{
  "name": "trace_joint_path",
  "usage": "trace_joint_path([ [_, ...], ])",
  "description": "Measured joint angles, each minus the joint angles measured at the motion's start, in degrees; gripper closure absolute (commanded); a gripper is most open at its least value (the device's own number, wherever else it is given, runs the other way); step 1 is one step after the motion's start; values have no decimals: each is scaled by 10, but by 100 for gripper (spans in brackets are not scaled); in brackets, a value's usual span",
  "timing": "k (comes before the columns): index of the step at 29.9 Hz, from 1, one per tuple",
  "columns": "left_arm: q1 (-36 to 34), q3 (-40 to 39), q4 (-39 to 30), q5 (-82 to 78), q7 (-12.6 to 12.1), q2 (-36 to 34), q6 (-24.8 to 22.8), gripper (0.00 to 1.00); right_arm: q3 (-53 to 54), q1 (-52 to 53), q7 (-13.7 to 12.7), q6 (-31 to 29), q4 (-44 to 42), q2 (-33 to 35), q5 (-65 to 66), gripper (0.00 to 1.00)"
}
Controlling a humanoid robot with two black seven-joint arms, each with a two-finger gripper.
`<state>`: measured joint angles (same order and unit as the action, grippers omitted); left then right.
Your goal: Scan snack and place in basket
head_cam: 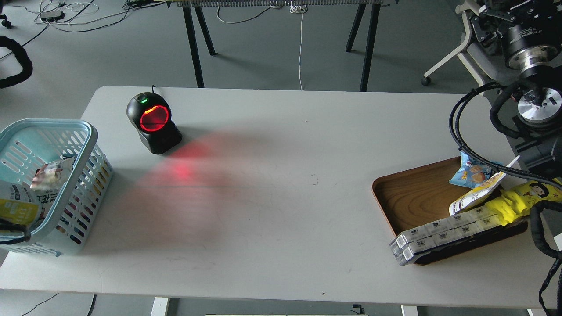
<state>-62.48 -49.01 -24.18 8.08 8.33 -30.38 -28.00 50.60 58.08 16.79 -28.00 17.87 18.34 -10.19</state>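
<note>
We are holding the snack pouch (17,206) over the light blue basket (83,131), but our left gripper's grip is hidden, and our right gripper is lying out of view.

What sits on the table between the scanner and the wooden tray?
Nothing: in the head view the table between the scanner and the wooden tray is bare, apart from the scanner's red glow on it.
</note>
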Motion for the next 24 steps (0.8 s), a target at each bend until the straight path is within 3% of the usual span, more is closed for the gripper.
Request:
trace_joint_path([
  [5,-1,-1,4,35,-15,51,0,0,37,-2,-16,0,-4,-4,0,0],
  [15,9,-2,11,105,-16,125,0,0,57,-7,-20,0,-7,-20,-1,0],
  [24,43,-2,6,114,-14,150,0,0,46,-8,-21,0,-7,-56,0,0],
])
